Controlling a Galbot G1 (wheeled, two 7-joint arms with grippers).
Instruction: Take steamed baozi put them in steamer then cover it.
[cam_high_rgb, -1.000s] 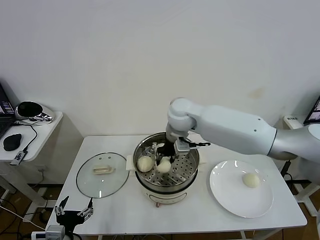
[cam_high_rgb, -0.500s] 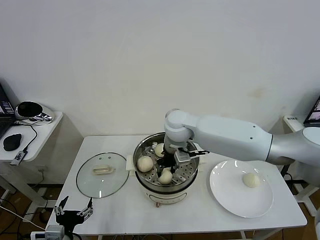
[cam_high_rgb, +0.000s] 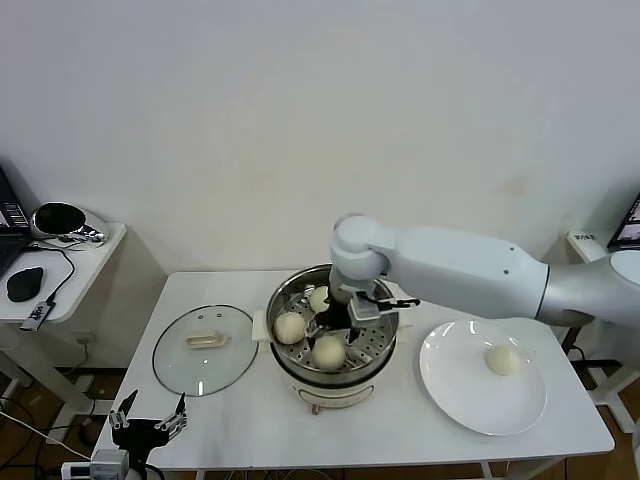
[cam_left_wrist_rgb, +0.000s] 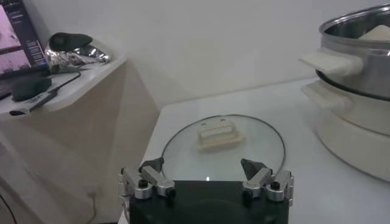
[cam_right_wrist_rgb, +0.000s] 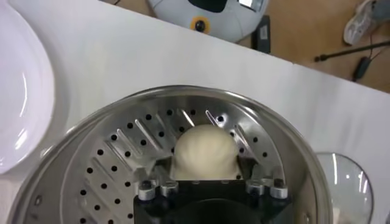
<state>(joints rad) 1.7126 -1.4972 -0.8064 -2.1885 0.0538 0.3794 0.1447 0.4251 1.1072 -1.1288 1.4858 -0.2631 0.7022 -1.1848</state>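
The steamer stands mid-table with three baozi on its perforated tray: one to the left, one at the back and one at the front. My right gripper reaches down into the pot over the front one. In the right wrist view that baozi rests on the tray between the spread fingers of the right gripper, which is open. A further baozi lies on the white plate. The cover lies flat left of the pot. My left gripper hangs open near the table's front left.
A side table with a mouse, cables and a shiny object stands to the left of the white table. The cover's cream handle faces up. Bare table top shows in front of the pot and the plate.
My right gripper carried a baozi down from over the pot's middle to the front of the tray, then spread its fingers. The baozi now rests on the tray. The left arm stayed still.
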